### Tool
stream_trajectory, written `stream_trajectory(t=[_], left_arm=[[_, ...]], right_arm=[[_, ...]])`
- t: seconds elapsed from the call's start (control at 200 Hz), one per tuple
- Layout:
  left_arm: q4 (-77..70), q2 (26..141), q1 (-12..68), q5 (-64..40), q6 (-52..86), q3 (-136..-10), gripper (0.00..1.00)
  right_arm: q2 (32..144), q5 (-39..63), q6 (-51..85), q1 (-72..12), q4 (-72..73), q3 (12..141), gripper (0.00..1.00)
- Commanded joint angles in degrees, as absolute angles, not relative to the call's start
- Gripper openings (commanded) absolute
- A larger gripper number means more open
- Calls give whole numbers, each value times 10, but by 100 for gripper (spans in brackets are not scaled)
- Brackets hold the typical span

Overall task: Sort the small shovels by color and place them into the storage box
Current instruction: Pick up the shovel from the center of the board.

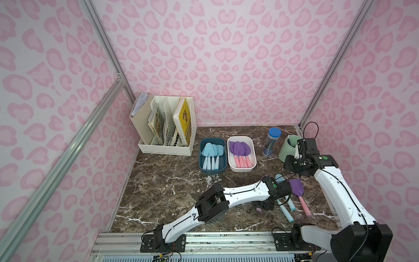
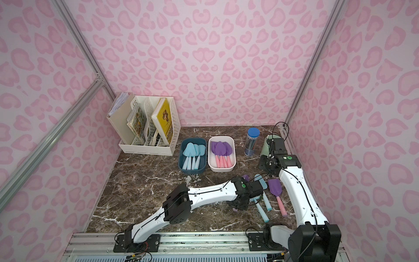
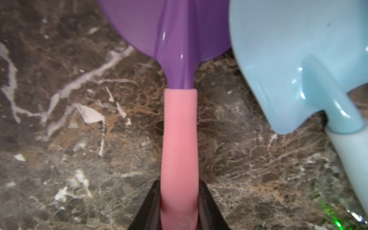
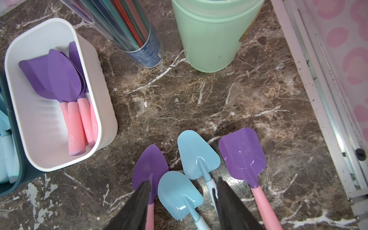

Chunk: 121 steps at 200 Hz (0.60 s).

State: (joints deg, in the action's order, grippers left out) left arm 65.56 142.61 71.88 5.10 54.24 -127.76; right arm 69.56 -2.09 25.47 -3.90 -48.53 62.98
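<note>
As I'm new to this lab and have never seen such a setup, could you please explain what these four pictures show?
These are two robot arms, each ending in a two-fingered gripper. Two pictures look down on the whole scene; the other two come from cameras on the arms' wrists. On the marble-patterned table stand a dark blue box of light blue toy shovels, a white box of purple shovels, a file rack, a pencil tube and a green cup. The left gripper is shut on the pink handle of a purple shovel. The right gripper hangs open and empty near three loose shovels: two light blue, one purple.
</note>
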Motion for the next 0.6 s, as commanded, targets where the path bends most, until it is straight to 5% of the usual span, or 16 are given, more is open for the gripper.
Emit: stream_trajectory(t=[0.0, 0.6], left_arm=[[674, 1413, 715, 74, 544, -1271, 28], [686, 1248, 707, 108, 516, -1150, 25]], right_arm=[[696, -23, 253, -39, -490, 637, 58], [694, -9, 254, -38, -499, 661, 58]])
